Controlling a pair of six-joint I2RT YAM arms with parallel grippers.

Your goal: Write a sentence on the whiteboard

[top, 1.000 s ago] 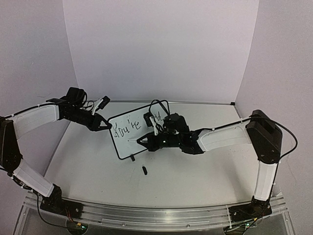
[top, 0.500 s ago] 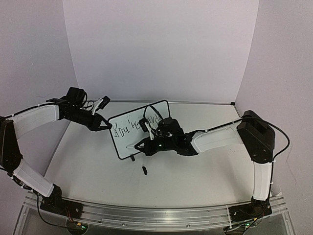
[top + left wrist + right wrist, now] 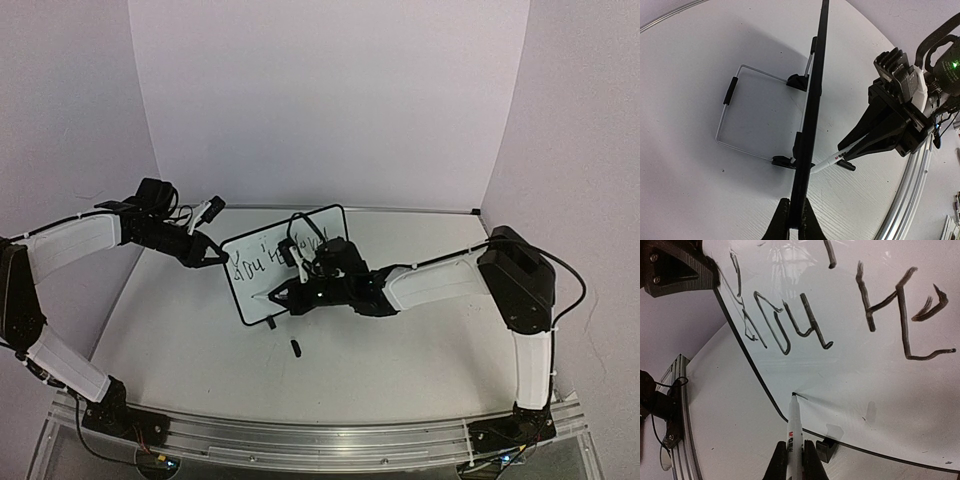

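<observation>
The whiteboard [image 3: 262, 278] stands tilted at mid-table on a wire stand [image 3: 740, 115]; in the left wrist view the whiteboard [image 3: 814, 90] shows edge-on. My left gripper [image 3: 214, 257] is shut on its left edge, the fingertips [image 3: 794, 216] pinching the frame. Dark marker script, the start of the sentence [image 3: 840, 315], reads "You're" along the top; the sentence [image 3: 252, 262] runs partly behind my right wrist. My right gripper [image 3: 794, 457] is shut on a white marker [image 3: 794, 427]. Its tip touches the whiteboard [image 3: 880, 390] low on the left.
The marker's black cap [image 3: 296, 347] lies on the table in front of the board. A black foot [image 3: 825, 450] props the board's lower edge. White walls stand on three sides, and a metal rail [image 3: 300, 440] runs along the near edge.
My right gripper has moved slightly left along the lower part of the board with the marker. The left gripper and board have stayed still.
</observation>
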